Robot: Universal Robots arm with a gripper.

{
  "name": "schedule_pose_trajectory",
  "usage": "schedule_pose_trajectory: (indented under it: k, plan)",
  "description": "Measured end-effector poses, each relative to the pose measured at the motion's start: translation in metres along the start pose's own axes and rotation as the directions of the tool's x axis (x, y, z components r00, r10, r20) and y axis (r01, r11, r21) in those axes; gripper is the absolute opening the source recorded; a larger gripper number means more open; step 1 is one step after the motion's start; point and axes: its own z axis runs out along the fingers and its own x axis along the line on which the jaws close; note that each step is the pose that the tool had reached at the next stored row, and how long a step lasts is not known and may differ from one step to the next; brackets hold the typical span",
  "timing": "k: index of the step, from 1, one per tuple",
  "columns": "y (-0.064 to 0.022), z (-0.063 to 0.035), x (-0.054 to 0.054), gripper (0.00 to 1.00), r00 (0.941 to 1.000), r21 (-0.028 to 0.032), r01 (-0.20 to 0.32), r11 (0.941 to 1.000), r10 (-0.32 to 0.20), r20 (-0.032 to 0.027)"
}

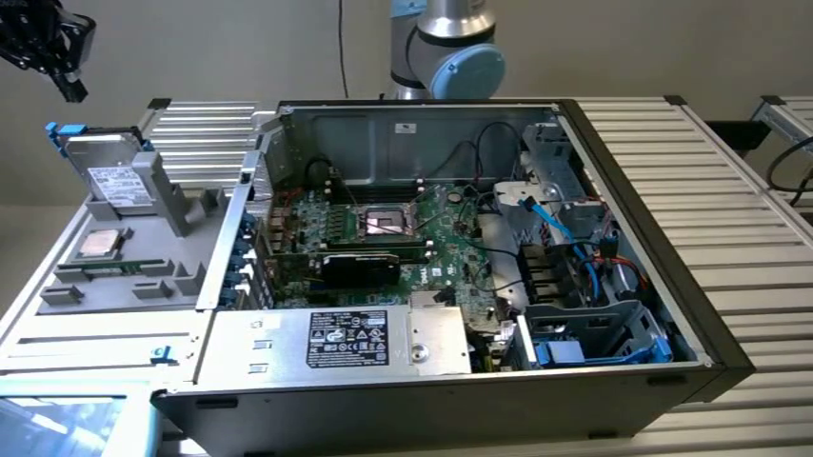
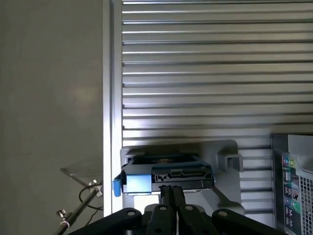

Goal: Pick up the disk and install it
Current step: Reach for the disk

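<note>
The disk (image 1: 114,175), silver with a white label and a blue carrier frame, stands tilted on its edge in a grey holder (image 1: 166,195) at the exterior view's left. My black gripper (image 1: 71,90) hangs above it, a little further to the exterior view's left and well apart from it. In the wrist view the fingertips (image 2: 171,192) are pressed together with nothing between them. Just beyond them lies the disk's (image 2: 168,175) upper edge with its connector and blue tab.
An open computer case (image 1: 635,238) fills the middle, with a motherboard (image 1: 381,228), a labelled power-supply box (image 1: 346,339) and a blue-trimmed drive bay (image 1: 591,333) near the front. A small silver chip (image 1: 102,245) lies on the grey tray. Ribbed aluminium table (image 2: 210,73) surrounds everything.
</note>
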Motion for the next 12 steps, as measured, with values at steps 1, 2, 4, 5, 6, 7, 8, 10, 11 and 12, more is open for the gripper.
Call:
schedule_pose_trajectory:
  k: [1, 2, 4, 5, 6, 7, 8, 10, 11, 12]
  plan:
    - [0.0000, 0.0001, 0.0006, 0.12, 1.0000, -0.0004, 0.006, 1.0000, -0.006, -0.0006]
    - [0.0000, 0.0002, 0.0012, 0.12, 0.9999, -0.0006, 0.014, 0.9999, -0.014, -0.0013]
    - [0.0000, 0.0003, 0.0022, 0.12, 0.9996, -0.0013, 0.027, 0.9996, -0.027, -0.0027]
    - [0.0000, 0.0004, 0.0027, 0.12, 0.9994, -0.0017, 0.033, 0.9994, -0.033, -0.0034]
    - [0.0000, 0.0004, 0.0031, 0.12, 0.9992, -0.0020, 0.040, 0.9992, -0.040, -0.0043]
    - [0.0001, 0.0004, 0.0036, 0.12, 0.9990, -0.0026, 0.045, 0.9990, -0.045, -0.0052]
    - [0.0002, 0.0004, 0.0041, 0.12, 0.9988, -0.0034, 0.049, 0.9988, -0.049, -0.0056]
    - [0.0004, 0.0005, 0.0051, 0.12, 0.9984, -0.0055, 0.056, 0.9984, -0.056, -0.0070]
    - [0.0005, 0.0005, 0.0057, 0.12, 0.9982, -0.0065, 0.059, 0.9982, -0.059, -0.0078]
    - [0.0007, 0.0005, 0.0062, 0.12, 0.9980, -0.0077, 0.062, 0.9980, -0.062, -0.0086]
